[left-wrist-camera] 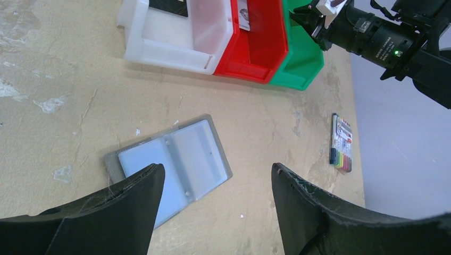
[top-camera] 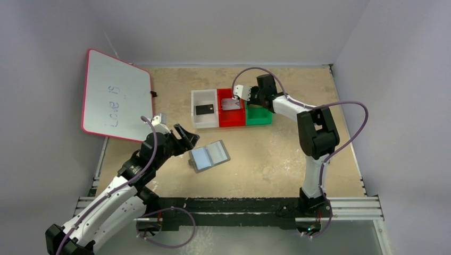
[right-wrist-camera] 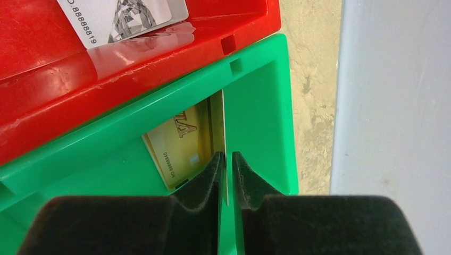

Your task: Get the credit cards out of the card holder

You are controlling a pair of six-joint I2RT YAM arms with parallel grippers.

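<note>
Pale walls all round and a scuffed tan tabletop (top-camera: pixel 276 154), chalky patches all over it. A whiteboard (top-camera: pixel 116 95) leans at the far left corner and a marker pack (left-wrist-camera: pixel 341 144) lies toward the right edge.

Near the far edge, about midway, we've got three glossy hard plastic trays touching in a row: white tray (top-camera: pixel 205 124), red tray (top-camera: pixel 232 122), green tray (top-camera: pixel 259 118). The black card (top-camera: pixel 205 109) lies flat in the white one and the silvery card (top-camera: pixel 230 104) in the red one.

The bit that matters: the right gripper (right-wrist-camera: pixel 225 156) is down in the green tray with the gold card (right-wrist-camera: pixel 178 149) standing on edge between its padded fingers. The card's long axis runs straight out ahead of the claw and its face is turned toward the red tray. The jaws sit almost together, with a hairline gap on each side, so we can't tell if it's pinched or loose.

The card holder (top-camera: pixel 209 155) lies spread open and flat on the near left part of the tabletop. It has shiny bluish pockets, a matte grey border, and no card that we can see in it. The left gripper (left-wrist-camera: pixel 217 169) hovers well above and to the left of it with its jaws wide and nothing in them, so that arm is by far the nearer one. The right is well apart from it.

Our guess is that it's basically the last step. The right claw needs to let go and lift straight out without dragging the thin card along.
</note>
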